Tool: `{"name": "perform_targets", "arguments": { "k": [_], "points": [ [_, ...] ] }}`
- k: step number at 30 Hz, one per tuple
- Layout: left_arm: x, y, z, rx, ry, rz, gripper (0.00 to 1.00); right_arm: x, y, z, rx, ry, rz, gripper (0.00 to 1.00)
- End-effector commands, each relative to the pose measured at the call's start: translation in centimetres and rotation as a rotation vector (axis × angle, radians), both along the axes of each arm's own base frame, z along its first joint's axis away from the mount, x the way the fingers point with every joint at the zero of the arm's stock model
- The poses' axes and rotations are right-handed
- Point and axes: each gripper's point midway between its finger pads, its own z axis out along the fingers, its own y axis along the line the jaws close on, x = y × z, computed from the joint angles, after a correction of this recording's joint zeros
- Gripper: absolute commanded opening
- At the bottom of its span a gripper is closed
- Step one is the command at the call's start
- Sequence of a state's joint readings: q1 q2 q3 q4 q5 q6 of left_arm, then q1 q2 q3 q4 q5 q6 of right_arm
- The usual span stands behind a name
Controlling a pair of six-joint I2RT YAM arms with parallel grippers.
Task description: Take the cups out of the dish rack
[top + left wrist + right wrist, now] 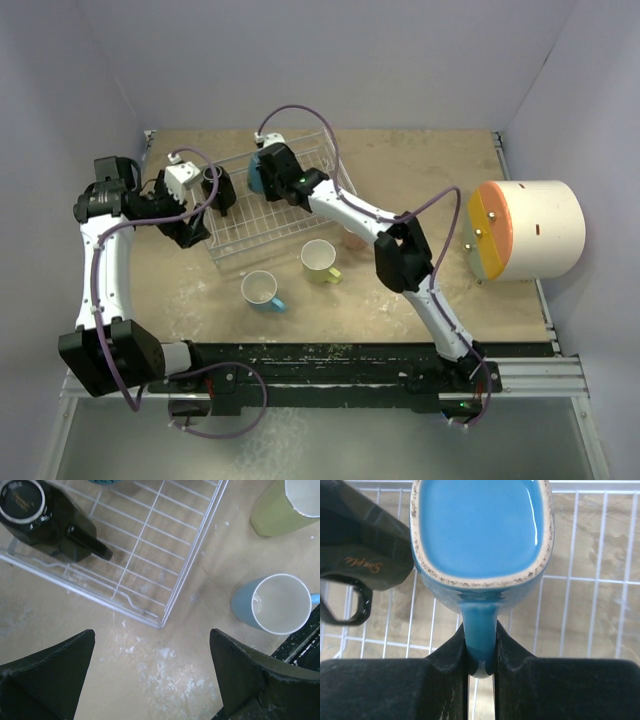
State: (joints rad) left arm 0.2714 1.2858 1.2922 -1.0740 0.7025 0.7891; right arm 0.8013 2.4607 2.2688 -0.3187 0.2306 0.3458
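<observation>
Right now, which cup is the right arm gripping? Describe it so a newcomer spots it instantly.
Find the white wire dish rack far left on the table. Inside it is a blue mug, its handle pinched between the right arm's fingers. Its neighbour in the rack is a black mug.

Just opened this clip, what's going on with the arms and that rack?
The right hand is shut on the handle of a blue mug inside the dish rack, with a black mug next to it. The left hand hangs open and empty by a corner of the rack. A light blue cup and a yellow-green cup stand upright on the table outside it, so unloading is partway done.
</observation>
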Motion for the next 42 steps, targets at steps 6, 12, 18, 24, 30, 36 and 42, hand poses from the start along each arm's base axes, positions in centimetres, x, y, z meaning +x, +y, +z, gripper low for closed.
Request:
{"name": "perform_targets", "arguments": {
  "k": [6, 12, 18, 24, 30, 36, 42],
  "points": [
    [1.9, -5.4, 8.6, 0.002, -0.586, -0.340, 0.99, -5.0, -3.9, 18.0, 0.258, -0.107, -0.012, 0.00],
    [2.7, -9.8, 10.8, 0.101, -0.762, -0.473, 0.99, -11.4, -5.8, 22.0, 0.493, 0.012, 0.049, 0.00],
    [0.9, -12.7, 12.8, 0.212, -0.968, -0.606, 1.00, -18.4, -7.7, 23.8, 0.717, 0.155, 0.144, 0.00],
    [-2.6, -13.5, 16.6, 0.279, -1.236, -0.678, 0.98, -23.3, -8.8, 25.2, 0.927, 0.247, 0.236, 0.00],
    [-4.9, -14.0, 16.8, 0.360, -1.384, -0.784, 0.98, -25.6, -8.1, 27.2, 1.094, 0.319, 0.338, 0.00],
    [-5.8, -14.6, 16.5, 0.367, -1.414, -0.863, 0.97, -26.1, -7.0, 28.4, 1.156, 0.341, 0.379, 0.00],
    [-5.4, -14.7, 17.1, 0.379, -1.452, -0.856, 0.94, -27.1, -5.7, 28.4, 1.190, 0.390, 0.409, 0.00]
  ]
}}
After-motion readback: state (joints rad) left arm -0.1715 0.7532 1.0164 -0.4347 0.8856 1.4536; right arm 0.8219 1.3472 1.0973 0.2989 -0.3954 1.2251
